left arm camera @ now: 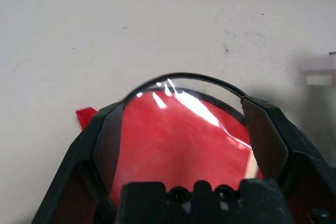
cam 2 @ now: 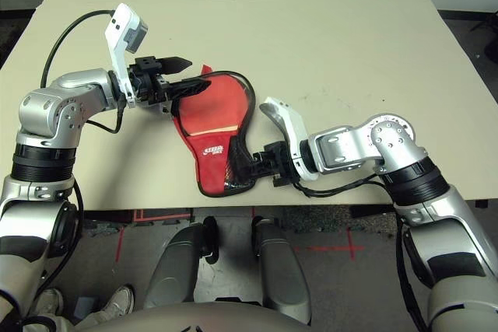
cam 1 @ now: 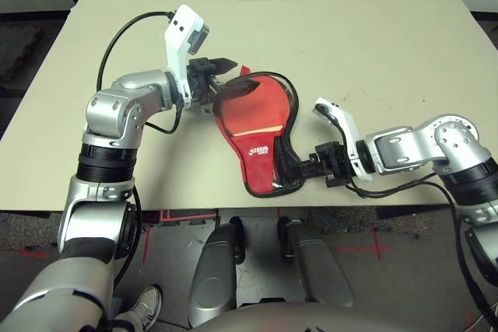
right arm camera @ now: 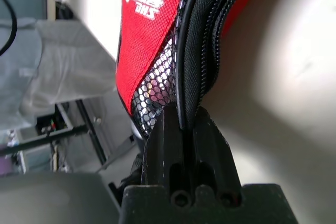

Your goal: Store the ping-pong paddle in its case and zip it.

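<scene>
Lying on the beige desk (cam 1: 350, 44) near its front edge, the case (cam 1: 257, 141) has its round end away from the robot and its narrow mesh-pocket end toward the robot, with the ping-pong paddle (cam 1: 253, 113) visible inside as a red face and pale wood strip. The right gripper (cam 2: 250, 162) has its fingers pressed together on the black zipper edge at the case's narrow end. The left gripper (cam 1: 227, 75) sits at the case's round end, fingers (left arm camera: 262, 135) spread either side of the clear-panelled rim.
</scene>
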Controlling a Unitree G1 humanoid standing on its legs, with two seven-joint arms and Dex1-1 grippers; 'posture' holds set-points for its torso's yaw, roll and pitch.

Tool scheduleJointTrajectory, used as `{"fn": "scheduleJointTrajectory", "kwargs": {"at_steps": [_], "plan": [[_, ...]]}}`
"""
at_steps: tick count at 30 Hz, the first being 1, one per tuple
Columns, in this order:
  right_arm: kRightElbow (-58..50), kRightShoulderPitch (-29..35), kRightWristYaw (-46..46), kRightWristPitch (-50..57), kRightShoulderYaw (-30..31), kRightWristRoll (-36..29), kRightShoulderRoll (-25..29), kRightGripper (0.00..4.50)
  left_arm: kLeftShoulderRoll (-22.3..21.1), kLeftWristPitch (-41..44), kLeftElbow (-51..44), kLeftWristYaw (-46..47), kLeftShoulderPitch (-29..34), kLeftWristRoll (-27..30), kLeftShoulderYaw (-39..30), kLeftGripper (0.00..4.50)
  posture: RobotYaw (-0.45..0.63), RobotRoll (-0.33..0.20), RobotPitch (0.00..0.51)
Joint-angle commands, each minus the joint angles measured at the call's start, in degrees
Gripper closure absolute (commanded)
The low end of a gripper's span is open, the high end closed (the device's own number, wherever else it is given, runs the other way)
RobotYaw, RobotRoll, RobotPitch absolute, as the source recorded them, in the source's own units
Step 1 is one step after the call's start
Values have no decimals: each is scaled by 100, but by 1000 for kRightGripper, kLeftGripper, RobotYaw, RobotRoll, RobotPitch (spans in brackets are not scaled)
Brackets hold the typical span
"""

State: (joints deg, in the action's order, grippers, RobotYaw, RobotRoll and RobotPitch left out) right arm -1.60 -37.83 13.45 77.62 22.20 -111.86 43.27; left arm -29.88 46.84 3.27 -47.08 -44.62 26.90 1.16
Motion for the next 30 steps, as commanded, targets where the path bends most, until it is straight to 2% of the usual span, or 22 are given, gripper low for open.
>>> {"fn": "scheduleJointTrajectory", "kwargs": {"at_steps": [1,5,10,17,18,20,23,27,30], "plan": [[-186,-78,-283,81,325,-114,119,4492,-23,42,-71,15,100,-10,11,0,36,0,269],[-89,-102,-51,-110,343,-114,58,4492,-49,67,-125,45,147,0,-15,0,42,0,268],[-24,-101,459,-365,92,-114,-23,2962,-83,64,-119,65,135,-5,-31,0,43,0,263],[-382,41,938,-802,-749,-114,64,262,-135,10,-55,56,51,-23,-57,0,34,0,257],[-435,-35,954,-831,-881,-114,140,23,-153,-17,-8,37,6,-39,-59,0,29,0,255],[-520,-171,981,-860,-997,-114,259,23,-181,-61,75,6,-67,-64,-61,0,20,0,254],[-902,-562,438,-590,-1003,685,405,23,-254,-156,277,-85,-237,-118,-42,0,3,0,252],[-1635,-900,-1175,-521,-178,3043,408,23,-431,-374,712,-398,-551,-284,113,0,-12,0,249],[-1782,-1021,-2034,-878,375,4411,329,23,-620,-488,1001,-693,-752,-406,210,0,-23,0,247]]}}
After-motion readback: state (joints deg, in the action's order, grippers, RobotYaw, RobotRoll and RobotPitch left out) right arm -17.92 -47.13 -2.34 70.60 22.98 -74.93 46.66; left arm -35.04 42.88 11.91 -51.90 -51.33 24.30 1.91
